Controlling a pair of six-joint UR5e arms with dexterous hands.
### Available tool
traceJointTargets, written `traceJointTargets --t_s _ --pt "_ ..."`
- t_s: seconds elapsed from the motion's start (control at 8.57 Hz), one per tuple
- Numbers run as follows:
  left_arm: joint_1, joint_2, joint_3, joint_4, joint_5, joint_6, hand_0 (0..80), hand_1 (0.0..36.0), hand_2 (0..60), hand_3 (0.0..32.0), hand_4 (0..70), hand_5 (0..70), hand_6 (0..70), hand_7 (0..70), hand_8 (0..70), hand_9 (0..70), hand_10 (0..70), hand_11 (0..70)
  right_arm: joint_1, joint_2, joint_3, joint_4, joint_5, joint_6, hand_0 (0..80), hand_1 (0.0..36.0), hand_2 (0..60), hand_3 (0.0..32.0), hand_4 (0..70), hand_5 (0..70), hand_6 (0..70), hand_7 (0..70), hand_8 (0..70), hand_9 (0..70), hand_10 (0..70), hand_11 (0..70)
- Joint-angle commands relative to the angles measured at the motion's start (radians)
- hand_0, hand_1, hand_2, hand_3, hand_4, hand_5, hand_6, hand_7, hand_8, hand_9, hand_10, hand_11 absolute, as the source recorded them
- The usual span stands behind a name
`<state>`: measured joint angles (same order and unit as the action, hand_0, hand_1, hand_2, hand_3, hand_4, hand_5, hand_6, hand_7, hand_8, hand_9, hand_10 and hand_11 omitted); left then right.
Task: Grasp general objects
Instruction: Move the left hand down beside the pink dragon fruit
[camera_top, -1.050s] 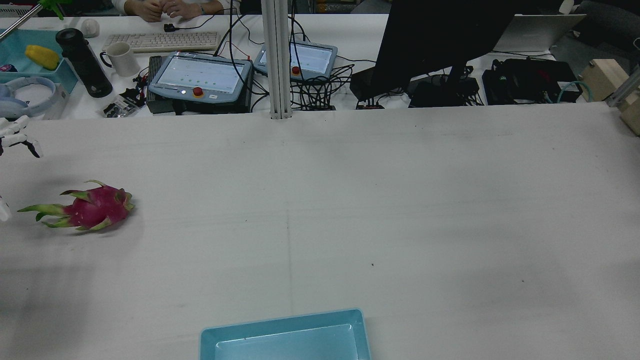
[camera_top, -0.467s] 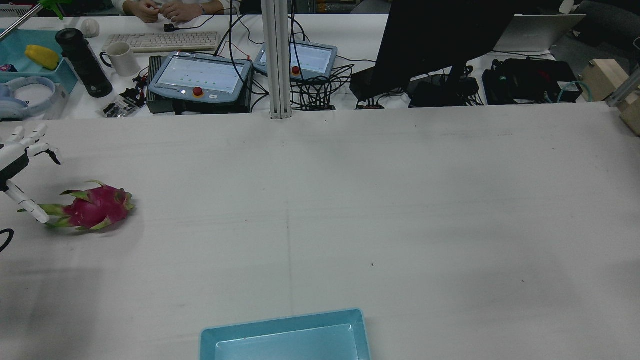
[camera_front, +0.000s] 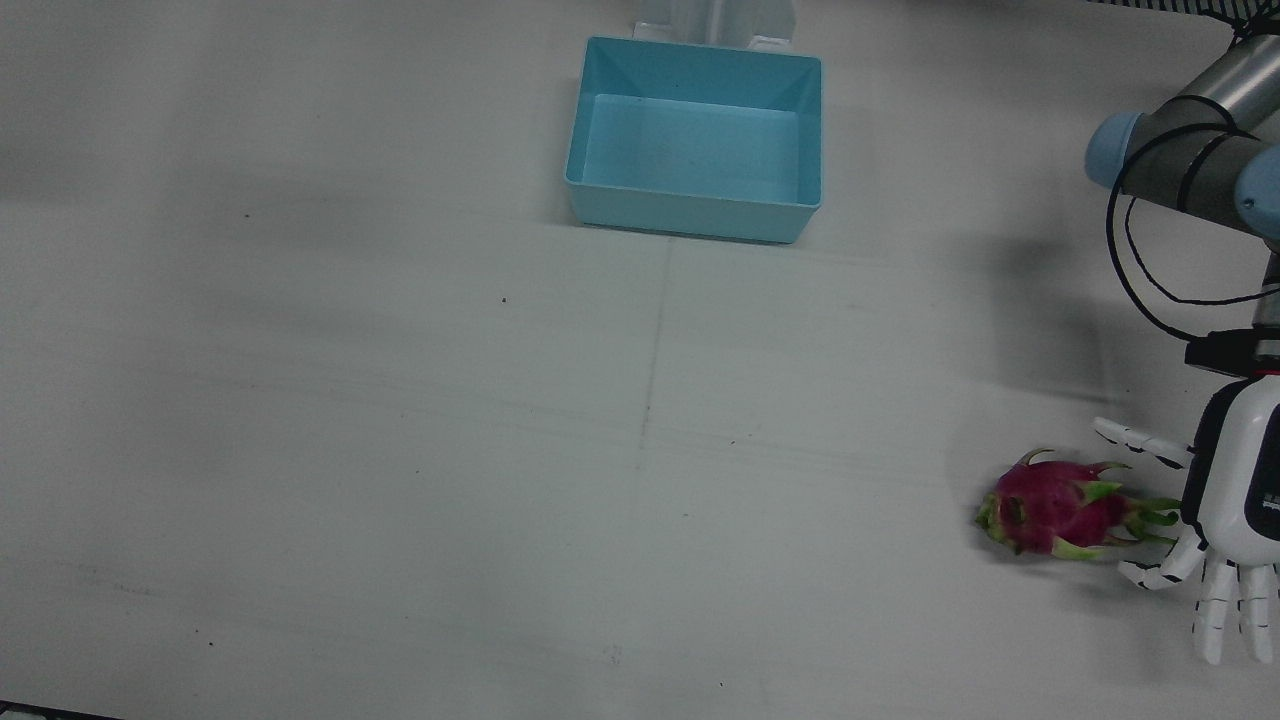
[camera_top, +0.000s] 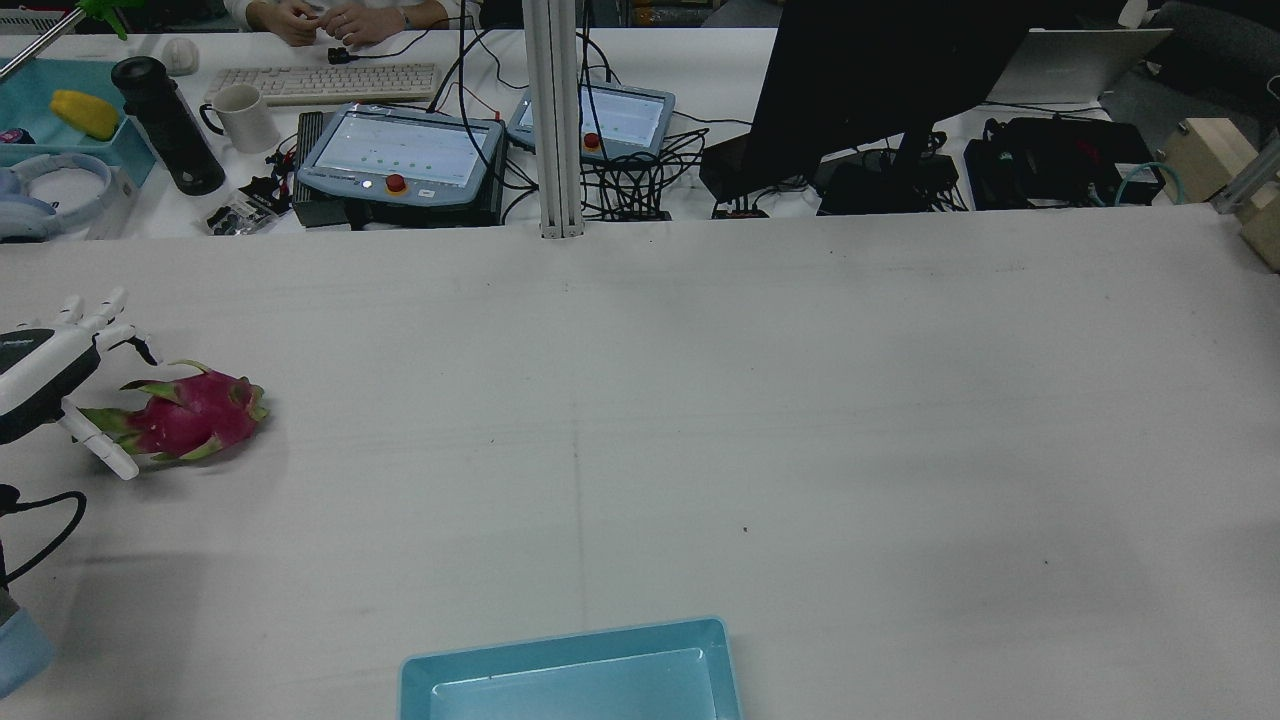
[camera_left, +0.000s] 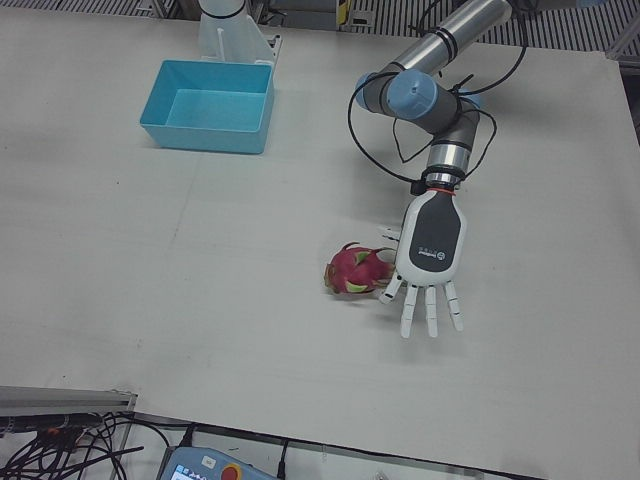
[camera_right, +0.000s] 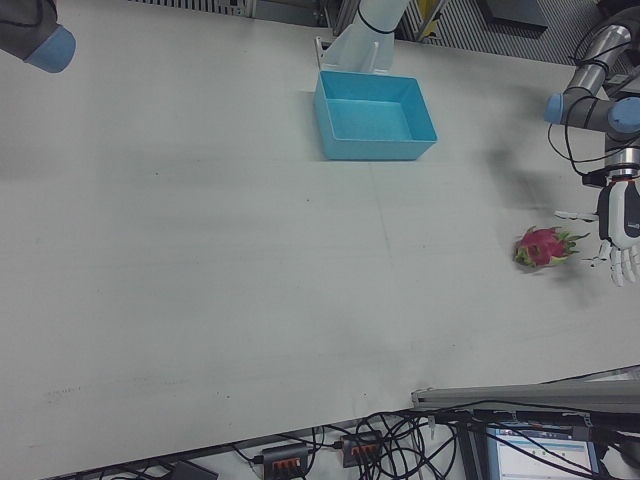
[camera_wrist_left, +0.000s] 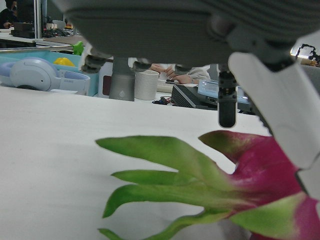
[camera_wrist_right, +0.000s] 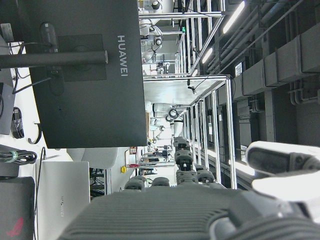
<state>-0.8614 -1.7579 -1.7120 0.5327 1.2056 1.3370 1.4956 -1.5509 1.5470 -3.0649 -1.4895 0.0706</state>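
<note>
A pink dragon fruit (camera_top: 195, 415) with green leafy scales lies on the white table, near the left edge in the rear view. My left hand (camera_top: 50, 370) is open at the fruit's leafy end, with the thumb on the near side and the fingers spread beyond it. In the front view the fruit (camera_front: 1050, 508) lies just left of that hand (camera_front: 1235, 520). The left hand view shows the green leaves and pink body (camera_wrist_left: 260, 170) close under the palm. I cannot tell whether the hand touches the leaves. My right hand (camera_wrist_right: 190, 210) appears only in its own view, raised, holding nothing.
An empty light blue bin (camera_front: 695, 215) stands at the table's middle on the robot's side. Beyond the table's far edge are a black monitor (camera_top: 880, 90), two teach pendants (camera_top: 400, 150), a keyboard, a mug, cables and a person's hands.
My left hand came in from the table's left edge and now reaches the dragon fruit's leafy end. The fruit has not moved.
</note>
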Motion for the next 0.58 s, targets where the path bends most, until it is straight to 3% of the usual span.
traceJointTargets --t_s 0.0,0.47 --pt "0.021 -0.026 0.035 0.012 -0.006 -0.033 62.4 26.6 1.4 26.2 0.0 0.0 0.0 0.0 0.0 0.0 2.8 7.3 0.0 0.0 0.001 0.0 0.0 0.0 0.0 0.0 0.0 0.0 0.0 0.0 0.0 0.0 0.0 0.0 0.0 0.0" --pt "0.021 -0.031 0.064 0.004 -0.003 -0.036 62.7 27.1 3.1 23.4 0.0 0.0 0.0 0.0 0.0 0.0 3.2 7.8 0.0 0.0 0.001 0.0 0.0 0.0 0.0 0.0 0.0 0.0 0.0 0.0 0.0 0.0 0.0 0.0 0.0 0.0"
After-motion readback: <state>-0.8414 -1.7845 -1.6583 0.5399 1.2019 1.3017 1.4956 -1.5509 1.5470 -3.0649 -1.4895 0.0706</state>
